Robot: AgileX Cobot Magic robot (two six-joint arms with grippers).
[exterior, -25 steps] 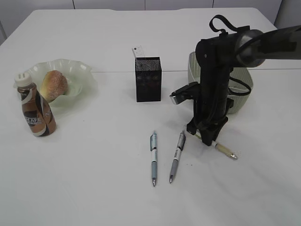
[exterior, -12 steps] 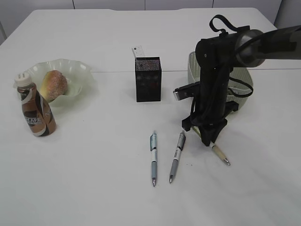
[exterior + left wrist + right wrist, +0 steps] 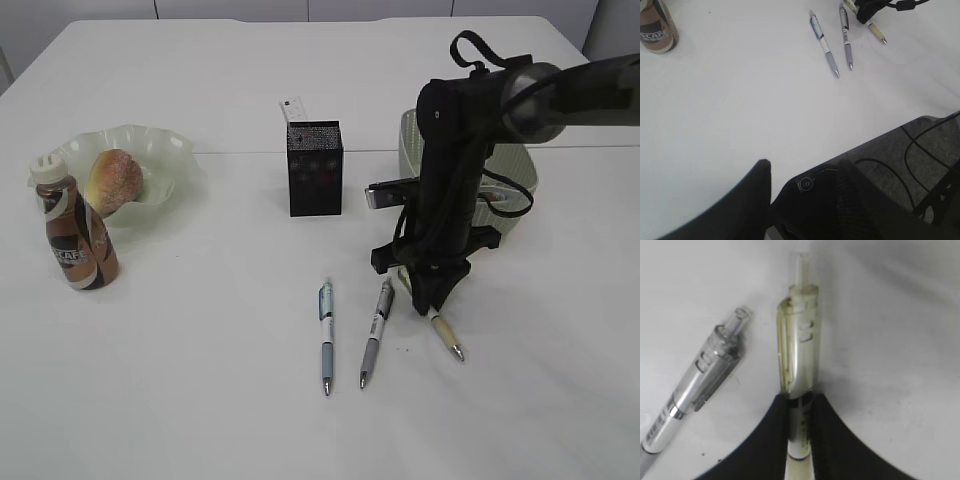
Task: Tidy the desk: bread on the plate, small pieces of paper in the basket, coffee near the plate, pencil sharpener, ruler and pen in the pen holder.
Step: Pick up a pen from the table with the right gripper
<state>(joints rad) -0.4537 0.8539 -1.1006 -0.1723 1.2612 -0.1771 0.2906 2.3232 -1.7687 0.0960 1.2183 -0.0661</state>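
Black right gripper (image 3: pixel 432 297) pinching yellowish clear pen (image 3: pixel 799 371) on white desk (image 3: pixel 200 330), grey pen (image 3: pixel 376 331) just beside, left gripper (image 3: pixel 805 175) half-open, bare tabletop around.

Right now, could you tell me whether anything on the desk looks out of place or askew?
Three pens are out on the desk in front of the pen holder rather than in it. The right tool is shut on the yellowish pen; the other two pens lie untouched. Bread sits on the plate, coffee upright. Nothing spilled.

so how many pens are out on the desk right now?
3. Blue-barrelled pen and grey pen lie side by side in front of the pen holder; the yellowish pen is clamped in the right hand.
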